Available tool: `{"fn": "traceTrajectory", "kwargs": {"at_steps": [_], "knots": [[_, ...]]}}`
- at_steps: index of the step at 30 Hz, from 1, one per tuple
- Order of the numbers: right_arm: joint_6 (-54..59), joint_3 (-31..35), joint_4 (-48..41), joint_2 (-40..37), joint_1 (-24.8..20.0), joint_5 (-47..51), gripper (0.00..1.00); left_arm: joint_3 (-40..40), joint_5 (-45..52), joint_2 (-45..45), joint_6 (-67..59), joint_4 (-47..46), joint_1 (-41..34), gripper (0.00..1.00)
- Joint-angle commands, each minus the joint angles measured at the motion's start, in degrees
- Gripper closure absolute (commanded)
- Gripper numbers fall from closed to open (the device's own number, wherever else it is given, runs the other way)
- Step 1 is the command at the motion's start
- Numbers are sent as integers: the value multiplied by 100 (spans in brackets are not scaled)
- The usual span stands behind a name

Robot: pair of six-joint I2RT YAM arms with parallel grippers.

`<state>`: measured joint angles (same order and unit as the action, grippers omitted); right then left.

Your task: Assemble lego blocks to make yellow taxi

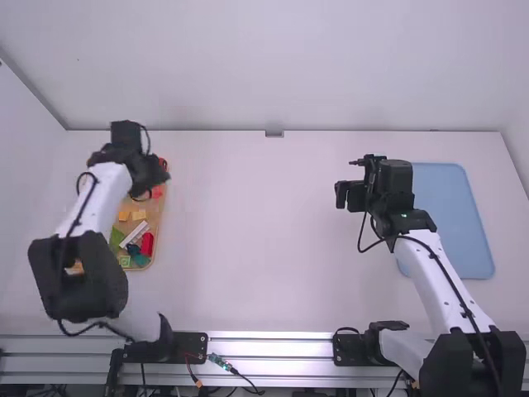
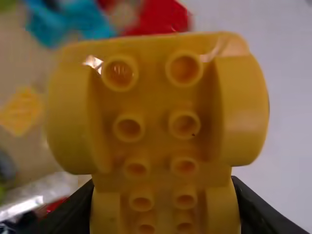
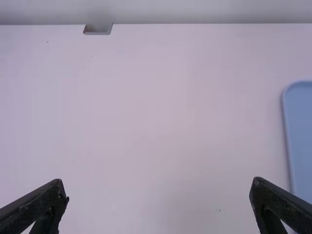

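Pinching the yellow block [image 2: 156, 109], the left gripper [image 2: 163, 202] presents its long axis outward from the fingertips; the right gripper [image 3: 158, 195], spread, stands well apart.

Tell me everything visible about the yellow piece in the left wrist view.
The yellow piece looks like smooth, glossy plastic. Its hollow side faces the wrist camera, showing round, open tubes in two lines. Two broad, rounded flanges flank the wider end; the other end is narrower and runs out at the view's edge. The left gripper holds it, with a finger against each side of the narrower part. It is above the table's left side, by the tray of loose blocks.
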<state>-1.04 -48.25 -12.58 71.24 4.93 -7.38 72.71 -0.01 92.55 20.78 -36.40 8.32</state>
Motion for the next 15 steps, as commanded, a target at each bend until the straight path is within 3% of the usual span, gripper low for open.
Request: {"fn": "traceTrajectory", "kwargs": {"at_steps": [1,7,9,15], "knots": [[-24,-125,11,-26,0,-28,1,-658,529,-502,-1721,114,-695,98],[-24,-125,7,-28,-9,-26,1,-1478,527,-712,-3306,510,-2337,98],[-26,-125,9,-28,-68,-31,1,-1698,553,-594,-4429,448,-3130,98],[-26,-125,-9,-28,-83,-28,1,-1803,538,-249,-5841,219,-4076,96]]}}
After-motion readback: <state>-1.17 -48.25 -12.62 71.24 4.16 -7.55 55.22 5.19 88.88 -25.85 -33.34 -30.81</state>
